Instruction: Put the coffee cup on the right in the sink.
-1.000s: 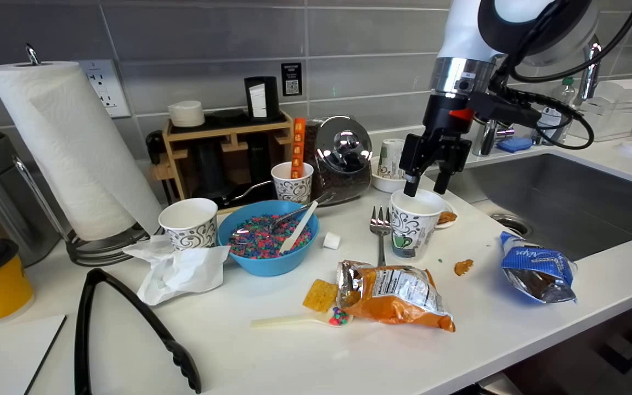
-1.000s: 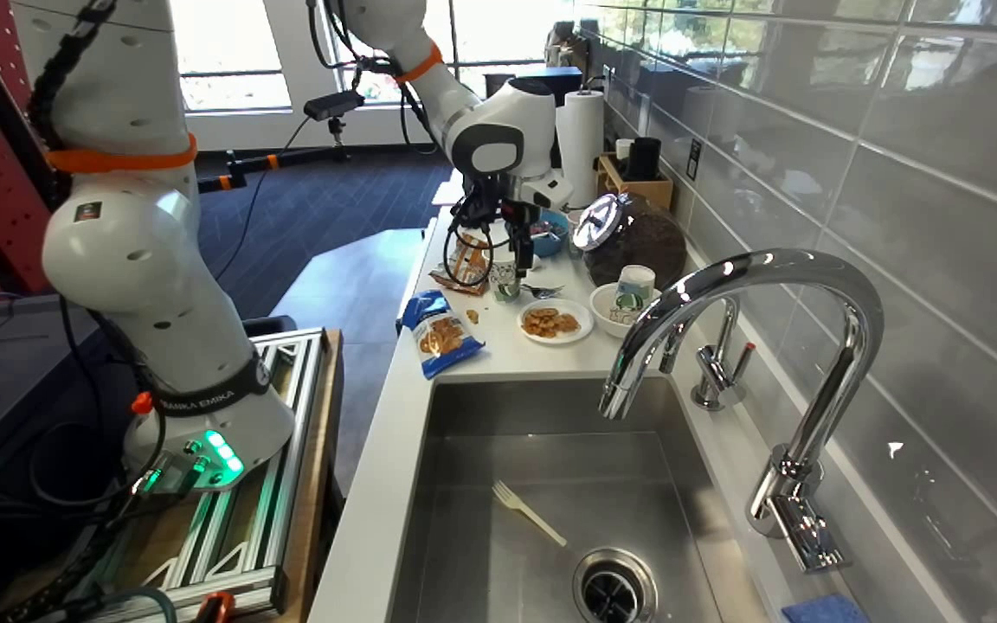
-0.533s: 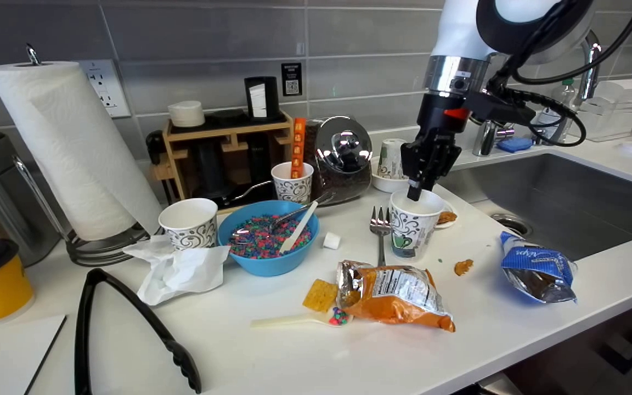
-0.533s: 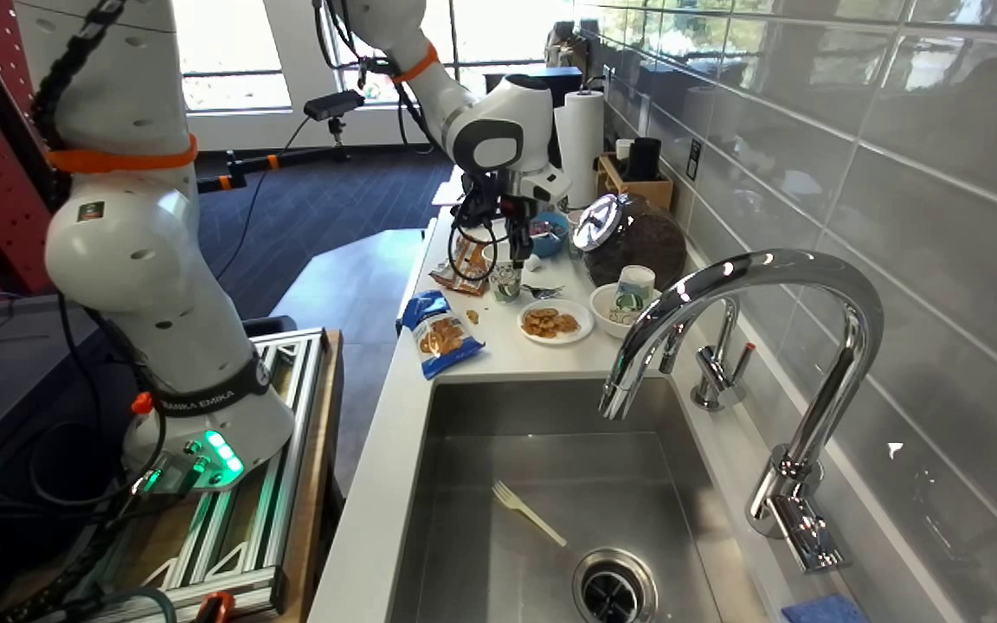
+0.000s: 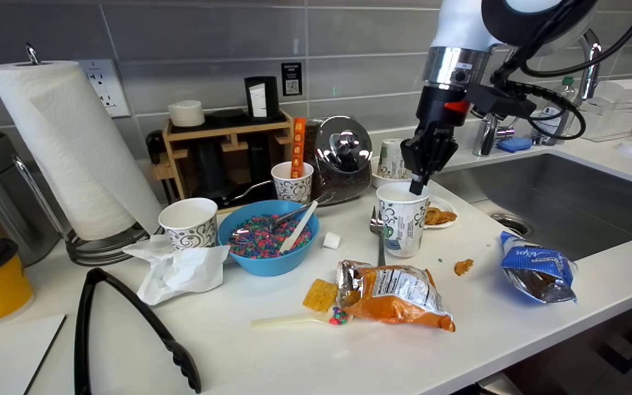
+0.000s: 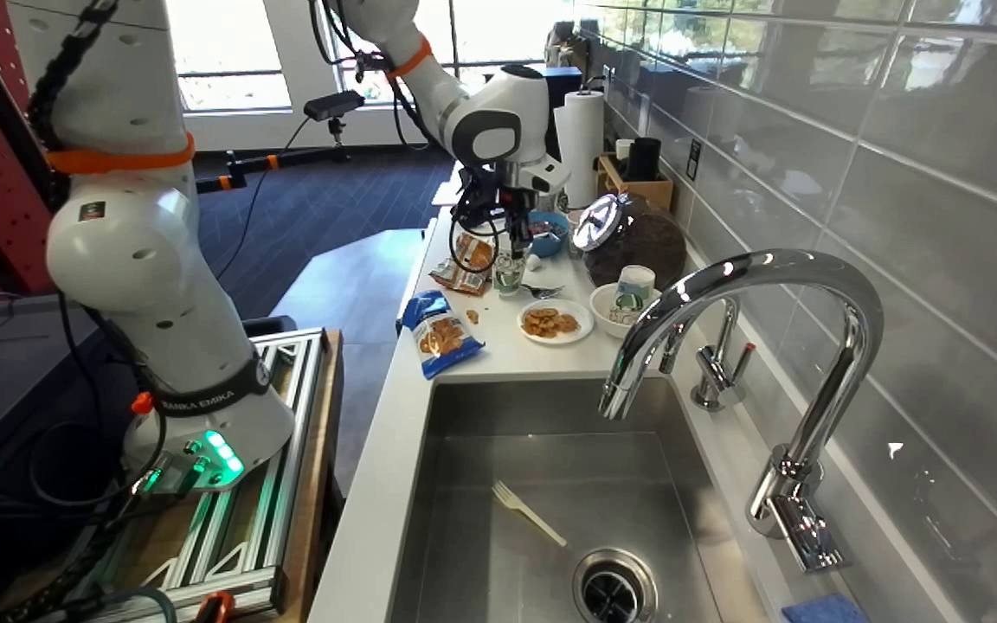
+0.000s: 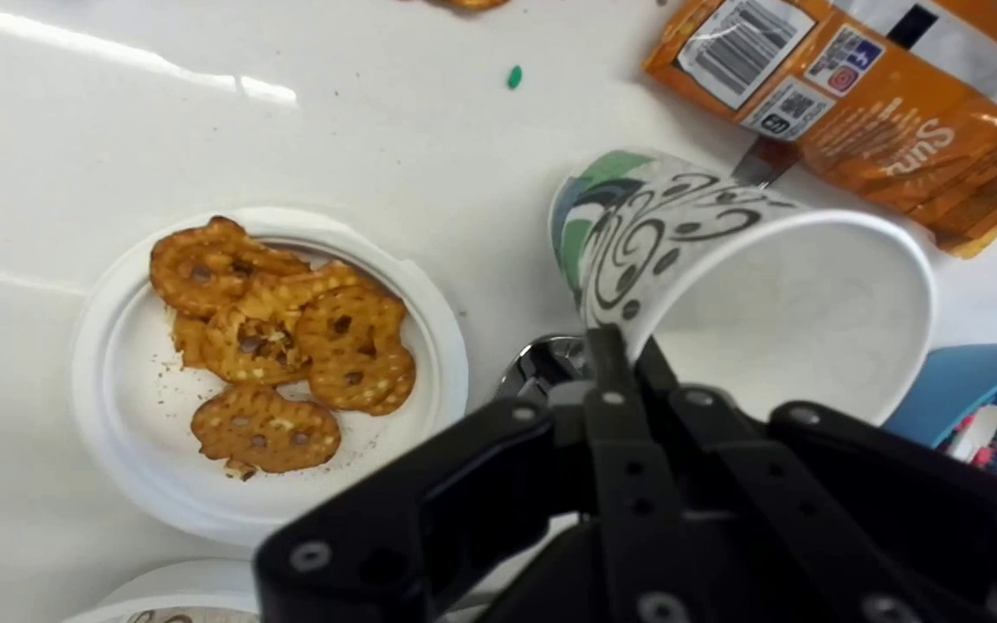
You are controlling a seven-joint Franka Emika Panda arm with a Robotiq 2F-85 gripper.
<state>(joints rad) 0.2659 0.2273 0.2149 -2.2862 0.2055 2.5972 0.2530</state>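
Observation:
The coffee cup (image 5: 402, 219), white paper with grey swirls and some green print, is on the counter's right part, near the sink. My gripper (image 5: 417, 186) comes down from above onto its rim. In the wrist view the gripper (image 7: 631, 342) is shut on the cup's wall, one fingertip outside and the other inside the coffee cup (image 7: 680, 234). Whether the base still touches the counter I cannot tell. The sink (image 6: 542, 450), a dark grey metal basin, lies beyond the plate; a pale fork (image 6: 529, 512) rests in it.
Close by the cup are a metal fork (image 5: 380, 236), an orange snack bag (image 5: 395, 296) and a plate of pretzels (image 7: 265, 363). A blue bag (image 6: 442, 333) sits near the sink's edge. The chrome faucet (image 6: 853, 346) arches over the basin. A blue bowl (image 5: 269, 266) stands further along.
My fingers have closed from open onto the cup's rim. The cup has shifted a little left in an exterior view and turned, so different print faces out and more of the plate shows.

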